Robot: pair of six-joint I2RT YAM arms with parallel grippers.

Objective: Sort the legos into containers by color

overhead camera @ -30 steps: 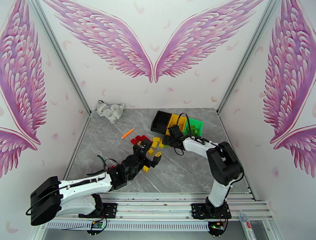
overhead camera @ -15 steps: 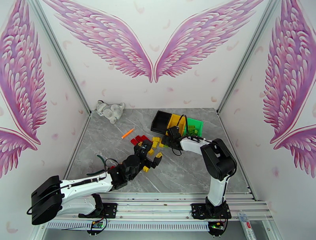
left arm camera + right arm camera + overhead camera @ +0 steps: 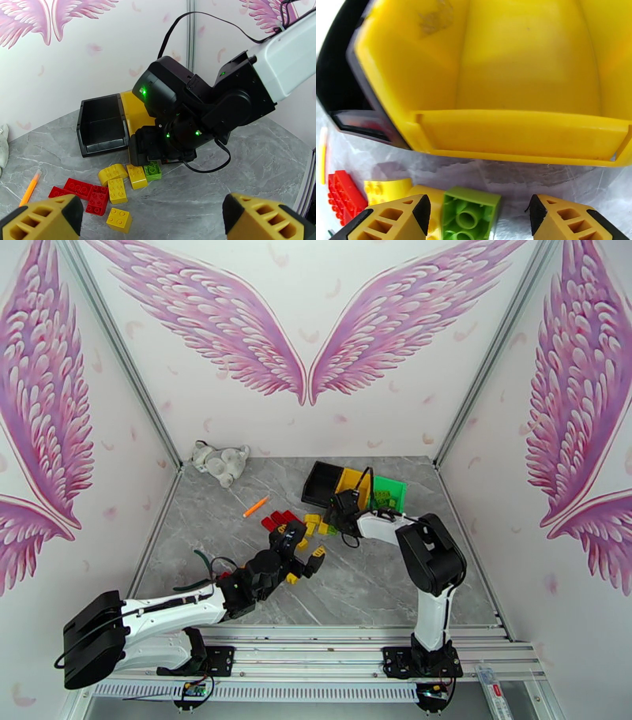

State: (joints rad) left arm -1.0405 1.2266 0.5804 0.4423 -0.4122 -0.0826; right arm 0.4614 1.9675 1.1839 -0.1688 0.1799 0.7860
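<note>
Red [image 3: 78, 187], yellow [image 3: 117, 190] and green [image 3: 152, 171] legos lie in a loose cluster [image 3: 304, 524] in front of the bins. The black bin [image 3: 322, 483], yellow bin [image 3: 351, 481] and green bin [image 3: 389, 494] stand side by side. My right gripper [image 3: 478, 213] is open and low at the yellow bin's [image 3: 529, 79] front wall, its fingers either side of a green lego [image 3: 472, 215]. My left gripper [image 3: 156, 221] is open and holds nothing, hovering near the cluster's front edge [image 3: 302, 544].
A thin orange pen [image 3: 255, 506] lies left of the bricks. A grey-white plush cat [image 3: 221, 461] sits in the back left corner. The right arm's black wrist [image 3: 173, 130] stands between my left gripper and the yellow bin [image 3: 134, 110].
The right gripper and its elbow have shifted left, towards the bricks in front of the yellow bin. The left arm has hardly moved.
</note>
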